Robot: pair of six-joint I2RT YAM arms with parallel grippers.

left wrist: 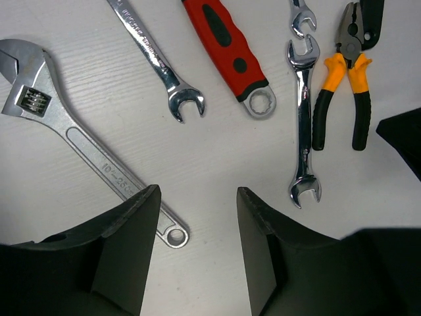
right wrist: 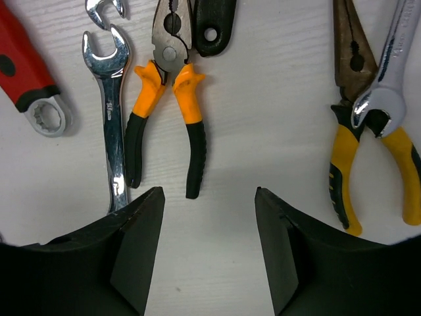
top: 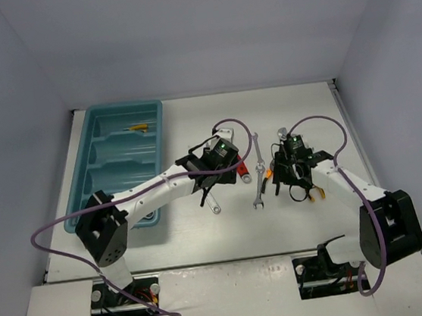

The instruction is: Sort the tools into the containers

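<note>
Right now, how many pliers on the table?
2. Orange-handled pliers right of a spanner; yellow-handled pliers further right, a wrench lying across them. More may be hidden.

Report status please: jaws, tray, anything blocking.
Left gripper, right gripper: jaws open, empty. Tray holds one yellow item. On table, wrench lies across yellow pliers.

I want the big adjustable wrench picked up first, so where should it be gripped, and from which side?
Grip the adjustable wrench about midway along its long flat handle, coming straight down from above. It lies flat and slanted, with nothing close on either side of that stretch. Turn the left tool so that its fingers close across the handle's narrow width.
</note>
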